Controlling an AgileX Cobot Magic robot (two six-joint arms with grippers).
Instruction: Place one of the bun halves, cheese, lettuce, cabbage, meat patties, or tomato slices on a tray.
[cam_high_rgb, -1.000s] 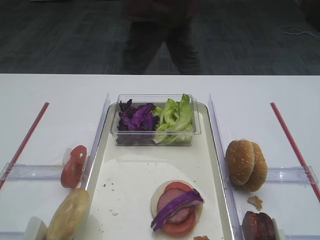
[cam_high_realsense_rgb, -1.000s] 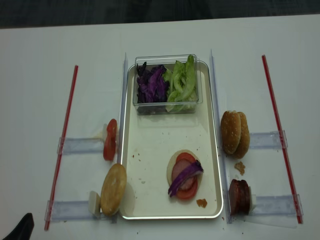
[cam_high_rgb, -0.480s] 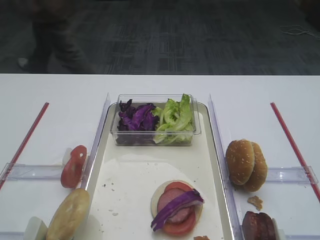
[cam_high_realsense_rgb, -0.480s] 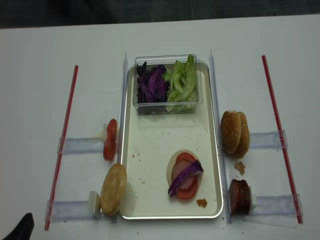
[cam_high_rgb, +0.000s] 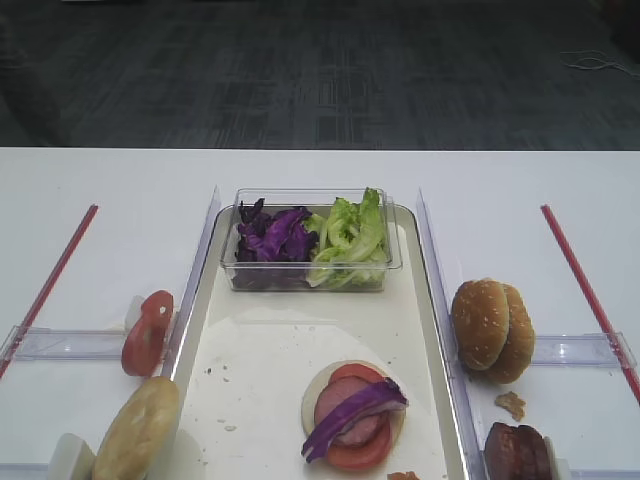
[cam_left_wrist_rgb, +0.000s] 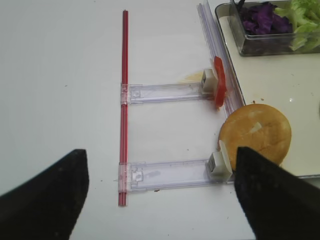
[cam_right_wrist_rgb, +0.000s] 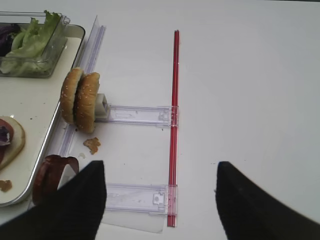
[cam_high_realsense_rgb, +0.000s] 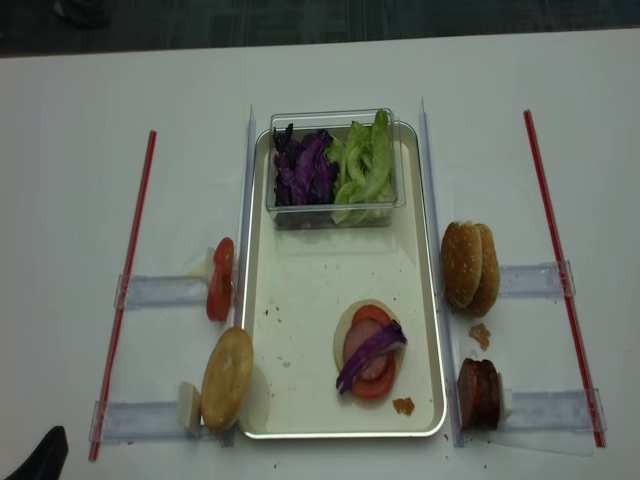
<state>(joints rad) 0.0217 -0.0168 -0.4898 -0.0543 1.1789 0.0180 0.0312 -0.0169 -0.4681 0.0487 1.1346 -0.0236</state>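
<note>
The cream tray (cam_high_realsense_rgb: 300, 300) holds a stack: a pale bun half, tomato, a patty and a purple cabbage strip (cam_high_realsense_rgb: 370, 355) on top. Two sesame bun halves (cam_high_realsense_rgb: 470, 268) stand on edge right of the tray, with meat patties (cam_high_realsense_rgb: 478, 392) nearer. On the left stand tomato slices (cam_high_realsense_rgb: 220, 280) and a plain bun half (cam_high_realsense_rgb: 227, 378). Lettuce (cam_high_realsense_rgb: 365, 170) fills the tub's right side. My left gripper (cam_left_wrist_rgb: 160, 200) hangs open over the near left rail, beside the plain bun half (cam_left_wrist_rgb: 255, 132). Also open and holding nothing, my right gripper (cam_right_wrist_rgb: 160, 200) is right of the patties (cam_right_wrist_rgb: 50, 175).
A clear tub (cam_high_rgb: 305, 275) with purple shreds (cam_high_rgb: 272, 235) stands at the tray's far end. Clear plastic rails (cam_high_realsense_rgb: 160, 292) and red strips (cam_high_realsense_rgb: 125, 290) lie on both sides of the tray. Crumbs (cam_high_realsense_rgb: 480, 334) lie near the sesame buns.
A person behind the table has walked off to the left and is only partly in view. Nothing on the table and neither gripper has moved.
</note>
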